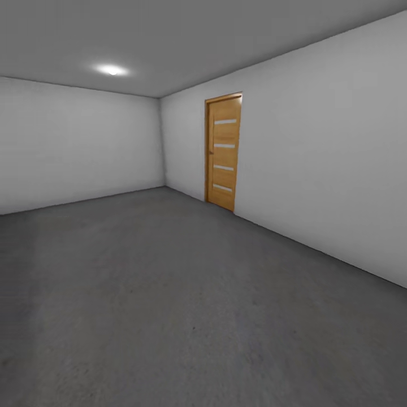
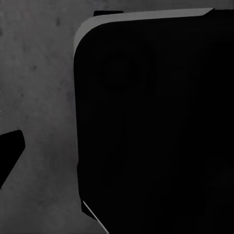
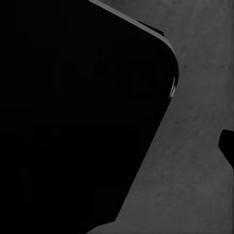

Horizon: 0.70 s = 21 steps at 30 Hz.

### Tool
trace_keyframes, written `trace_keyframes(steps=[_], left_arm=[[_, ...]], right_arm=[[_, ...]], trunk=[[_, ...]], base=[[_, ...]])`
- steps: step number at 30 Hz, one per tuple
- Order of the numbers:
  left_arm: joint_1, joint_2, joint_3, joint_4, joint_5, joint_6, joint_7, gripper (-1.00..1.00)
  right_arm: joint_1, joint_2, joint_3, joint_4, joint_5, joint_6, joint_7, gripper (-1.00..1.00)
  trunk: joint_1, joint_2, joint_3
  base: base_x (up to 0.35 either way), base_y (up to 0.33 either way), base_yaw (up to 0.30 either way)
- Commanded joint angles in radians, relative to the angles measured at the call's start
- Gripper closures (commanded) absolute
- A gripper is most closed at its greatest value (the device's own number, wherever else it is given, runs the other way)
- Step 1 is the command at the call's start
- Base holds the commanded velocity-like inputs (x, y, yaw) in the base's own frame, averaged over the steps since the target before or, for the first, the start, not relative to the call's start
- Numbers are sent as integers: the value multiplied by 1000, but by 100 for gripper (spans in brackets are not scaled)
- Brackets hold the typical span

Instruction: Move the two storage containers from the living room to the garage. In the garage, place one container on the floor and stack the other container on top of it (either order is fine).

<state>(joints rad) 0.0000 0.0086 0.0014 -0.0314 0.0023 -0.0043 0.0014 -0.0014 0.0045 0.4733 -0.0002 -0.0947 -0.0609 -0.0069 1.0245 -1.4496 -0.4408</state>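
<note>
I am in the garage, a bare room with grey-white walls and a dark grey concrete floor [image 1: 169, 305]. The two orange-red storage containers are out of view. In the left wrist view one dark fingertip [image 2: 10, 150] of the left gripper stands at the picture's edge over the concrete [image 2: 39, 97], with nothing held against it. In the right wrist view one dark fingertip [image 3: 227, 146] of the right gripper likewise sits at the edge above the floor [image 3: 195, 185]. The other finger of each gripper is lost against a black part of my own body.
A wooden door with narrow glass slits [image 1: 224, 152] is set in the right wall [image 1: 328, 169]. The far wall [image 1: 79, 147] meets it at a corner. A ceiling lamp [image 1: 112, 69] glows. My black rounded body panel [image 2: 156, 126] [image 3: 73, 112] lies close beside both arms.
</note>
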Motion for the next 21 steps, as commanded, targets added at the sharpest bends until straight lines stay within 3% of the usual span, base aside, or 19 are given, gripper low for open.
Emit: trace_keyframes(steps=[1,21], left_arm=[[0,0,0,-1,0,1,0,-100],[0,2,2,-1,1,3,1,-100]], right_arm=[[0,0,8,0,-10,-3,0,-100],[0,0,9,0,-10,-3,1,-100]], trunk=[[0,0,-1],[0,0,-1]], base=[[287,0,19],[318,0,25]])
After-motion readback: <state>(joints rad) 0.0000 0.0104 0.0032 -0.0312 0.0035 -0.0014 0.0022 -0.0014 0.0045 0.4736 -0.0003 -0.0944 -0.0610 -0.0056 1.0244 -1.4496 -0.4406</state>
